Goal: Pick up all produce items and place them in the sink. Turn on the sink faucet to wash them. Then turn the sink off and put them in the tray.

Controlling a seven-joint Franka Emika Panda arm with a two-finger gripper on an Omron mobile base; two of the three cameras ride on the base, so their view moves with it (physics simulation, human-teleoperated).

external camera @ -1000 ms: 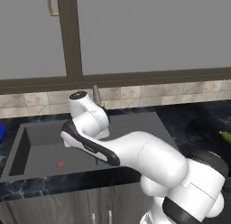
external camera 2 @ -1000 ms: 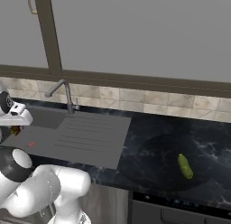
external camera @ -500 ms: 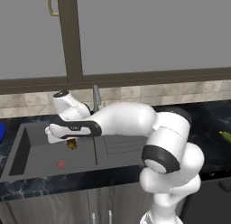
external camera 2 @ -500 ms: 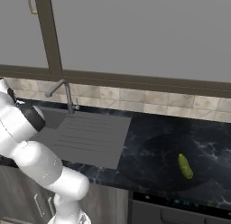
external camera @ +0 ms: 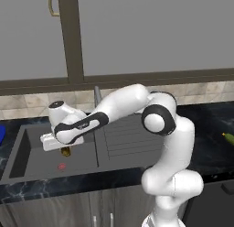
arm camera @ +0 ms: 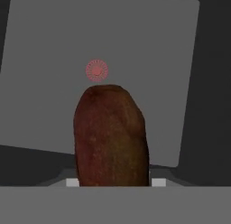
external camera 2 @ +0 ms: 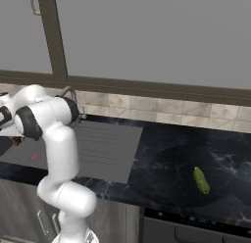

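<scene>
Brown-orange produce item point(arm camera: 111, 136) hanging in clenched jaws of gripper point(external camera: 65, 150) above sink point(external camera: 27, 143) basin, over red spot point(external camera: 61, 166). Green cucumber-like vegetable point(external camera 2: 200, 180) lying on counter point(external camera 2: 166, 154) near right edge. Step: dropping first item; next, jaws releasing, then fetching cucumber.

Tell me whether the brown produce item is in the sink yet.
Not yet: the brown produce item is held in the gripper, above the sink floor.

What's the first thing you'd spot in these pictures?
The big white arm bending left over the dark grey sink, its gripper holding a brown-orange vegetable above the basin. Far to the right, a green cucumber lies alone on the black counter.
</scene>
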